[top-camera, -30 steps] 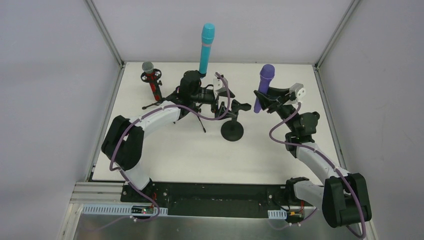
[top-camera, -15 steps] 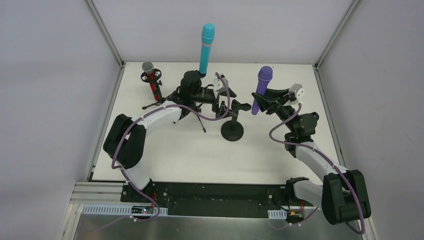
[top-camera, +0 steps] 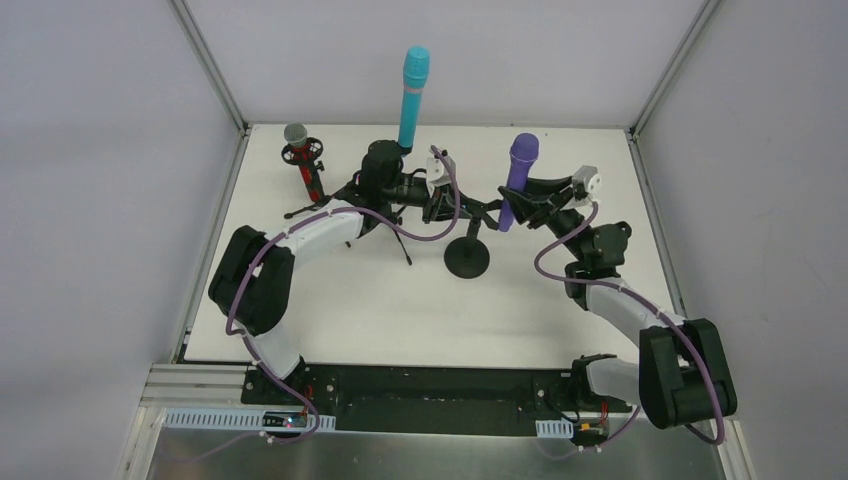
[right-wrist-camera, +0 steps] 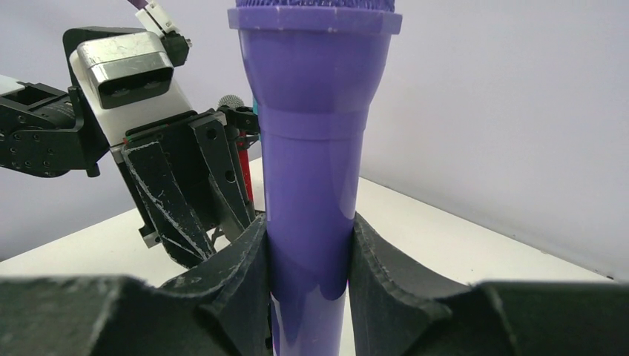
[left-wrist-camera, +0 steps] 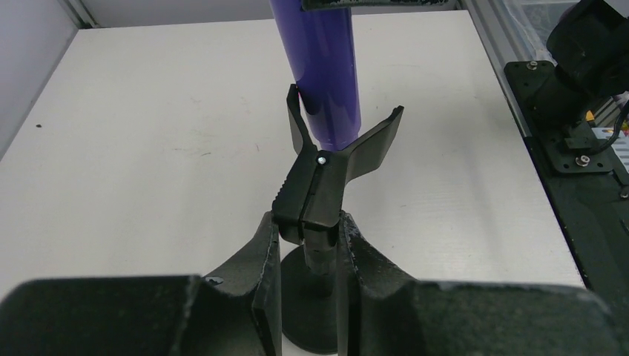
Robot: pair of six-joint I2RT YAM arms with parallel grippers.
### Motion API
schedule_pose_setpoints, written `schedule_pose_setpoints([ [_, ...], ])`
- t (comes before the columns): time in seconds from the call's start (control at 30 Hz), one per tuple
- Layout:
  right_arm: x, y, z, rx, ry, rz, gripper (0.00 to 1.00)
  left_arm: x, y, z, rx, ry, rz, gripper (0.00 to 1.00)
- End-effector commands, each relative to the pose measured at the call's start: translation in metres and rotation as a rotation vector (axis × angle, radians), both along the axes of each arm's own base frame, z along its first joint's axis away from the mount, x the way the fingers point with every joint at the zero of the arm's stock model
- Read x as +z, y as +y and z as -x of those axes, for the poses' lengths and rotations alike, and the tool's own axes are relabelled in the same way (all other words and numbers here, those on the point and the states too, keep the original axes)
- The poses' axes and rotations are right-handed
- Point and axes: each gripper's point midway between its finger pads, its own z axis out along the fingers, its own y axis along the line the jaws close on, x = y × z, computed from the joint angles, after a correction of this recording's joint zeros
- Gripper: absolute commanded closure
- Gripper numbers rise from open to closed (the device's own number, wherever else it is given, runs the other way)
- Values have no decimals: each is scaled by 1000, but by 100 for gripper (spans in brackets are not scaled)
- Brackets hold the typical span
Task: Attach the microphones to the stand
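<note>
1. Purple microphone (top-camera: 514, 190) is held upright just right of the clip (left-wrist-camera: 334, 159) of the round-based stand (top-camera: 466, 260), long axis near vertical and head uppermost.
2. The right gripper (right-wrist-camera: 308, 245) is pinched on the barrel, above the clip and below the head collar, with one finger pressed against each side.
3. The left gripper (left-wrist-camera: 308, 237) is closed on the neck of the clip, one finger on either side, so the fork is steadied with its mouth turned to the right.
4. The lower end of the barrel is seen in the mouth of the fork, between the two prongs. Whether it touches them cannot be told.
5. The coming move is judged to be a leftward push across the barrel's own axis into the clip. The governing relation is the line-up of that axis with the fork's throat; a sideways reach is called for.
6. The barrel is smooth, hard plastic. Some slip in the right gripper is to be expected if the prongs resist.
7. The white table (top-camera: 350, 300) carries the stand base directly below the clip.
8. The cyan microphone (top-camera: 412, 95) and the red microphone (top-camera: 312, 180) are upright to the left of the clip, well apart from it. The red one sits in a ring holder (top-camera: 302, 152); the foot of the cyan one is hidden.
</note>
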Motion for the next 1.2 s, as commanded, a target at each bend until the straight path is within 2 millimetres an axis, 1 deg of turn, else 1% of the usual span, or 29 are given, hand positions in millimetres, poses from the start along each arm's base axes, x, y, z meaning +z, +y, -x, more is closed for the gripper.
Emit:
schedule_pose_setpoints([
  [0.0, 47, 4, 12, 34, -182, -76, 100, 17, -2, 2, -50, -51, 28, 100],
  [0.2, 42, 19, 18, 36, -206, -57, 100, 18, -2, -1, -31, -52, 27, 100],
  [0.47, 27, 34, 23, 20, -216, -26, 100, 19, -1, -3, -17, -55, 28, 100],
  [0.73, 17, 35, 21, -8, -187, -30, 100, 20, -1, -2, -23, -60, 31, 100],
  [0.77, 16, 36, 21, -7, -184, -28, 100, 20, -1, -1, -26, -65, 32, 98],
  [0.8, 14, 36, 21, -8, -180, -26, 99, 20, -1, -1, -25, -68, 32, 87],
  [0.87, 11, 35, 20, -9, -175, -23, 94, 20, 0, -2, -16, -66, 31, 54],
  [0.93, 9, 35, 20, -13, -172, -22, 91, 21, 1, -4, 3, -65, 33, 28],
  [0.97, 9, 34, 20, -16, -172, -21, 89, 21, 1, -4, 9, -65, 36, 8],
  [1.0, 9, 35, 20, -16, -171, -22, 87, 21, 1, -4, 13, -69, 37, 2],
  [1.13, 9, 35, 20, -16, -176, -16, 74, 21, 1, -4, 15, -69, 38, 1],
  [1.17, 8, 35, 20, -17, -176, -15, 69, 22, 1, -4, 15, -70, 39, 1],
])
